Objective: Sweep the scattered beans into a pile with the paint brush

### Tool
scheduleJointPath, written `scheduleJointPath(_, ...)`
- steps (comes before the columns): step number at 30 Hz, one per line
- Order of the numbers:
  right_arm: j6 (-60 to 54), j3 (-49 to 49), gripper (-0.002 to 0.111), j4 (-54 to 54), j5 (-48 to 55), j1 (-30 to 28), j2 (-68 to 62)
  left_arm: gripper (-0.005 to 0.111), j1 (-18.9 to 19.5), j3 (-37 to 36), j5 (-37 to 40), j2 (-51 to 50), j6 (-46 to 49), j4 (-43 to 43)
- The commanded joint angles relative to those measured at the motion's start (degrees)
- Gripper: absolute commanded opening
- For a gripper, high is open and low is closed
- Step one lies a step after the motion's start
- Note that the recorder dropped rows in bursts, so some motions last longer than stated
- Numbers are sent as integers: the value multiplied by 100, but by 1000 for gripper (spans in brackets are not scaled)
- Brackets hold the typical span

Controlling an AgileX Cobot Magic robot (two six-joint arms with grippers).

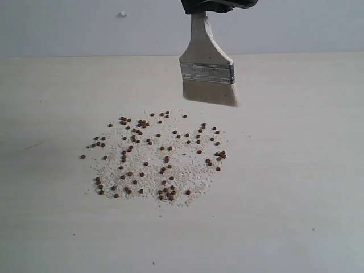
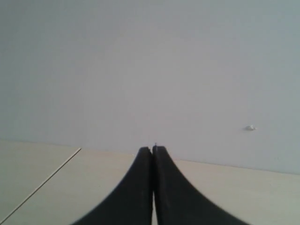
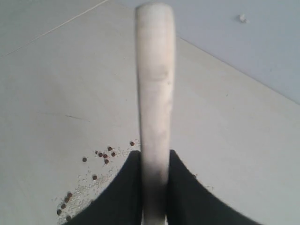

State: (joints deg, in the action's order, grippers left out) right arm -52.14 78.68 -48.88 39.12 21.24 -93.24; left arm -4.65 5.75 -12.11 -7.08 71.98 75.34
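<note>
Clamped the right hand [image 3: 153, 190] narrowly on the pale handle [image 3: 154, 84] of the paint brush [image 1: 206, 68], one dark finger on either side of it. Hung the brush nearly upright, with its long axis running 12 to 6 o'clock in the exterior view: handle up, whitish bristles [image 1: 209, 94] pointing down, broad face toward that camera. Sat the silver ferrule [image 1: 207, 73] a little lower at its 3 o'clock end. Could not tell whether the bristle tips touched the counter [image 1: 296, 199].

Found the brush at about 1 o'clock from the beans [image 1: 153, 156], near their far fringe but apart from it. Saw the beans spread loosely over a thin patch of off-white grains [image 1: 182, 176], not yet heaped, with stragglers out toward 9 o'clock. Left open, bare counter around the patch at 3, 6 and 9 o'clock. Met the counter's far edge and a plain wall [image 1: 85, 25] at 12 o'clock, behind the brush.

Pressed the left hand [image 2: 153, 154] shut, finger against finger, above bare counter.
</note>
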Motion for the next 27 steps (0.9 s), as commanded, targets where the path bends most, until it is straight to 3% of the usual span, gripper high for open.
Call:
scheduleJointPath(1, 265, -6, 0, 506, -159, 11, 284, 0, 1, -306, 196, 463, -47, 31)
scheduleJointPath(6, 917, -135, 0, 1527, -419, 11, 604, 0, 1, -575, 487, 639, -47, 41)
scheduleJointPath(9, 1231, -533, 0, 2016, -1193, 11, 910, 0, 1, -575, 600, 639, -47, 41)
scheduleJointPath(19, 1542, -2909, 0, 2162, -4825, 133, 1837, 0, 1, -575, 657, 639, -47, 41)
scheduleJointPath(27, 1408, -4380, 0, 1419, -7884, 1022, 1552, 0, 1, -575, 657, 639, -47, 41)
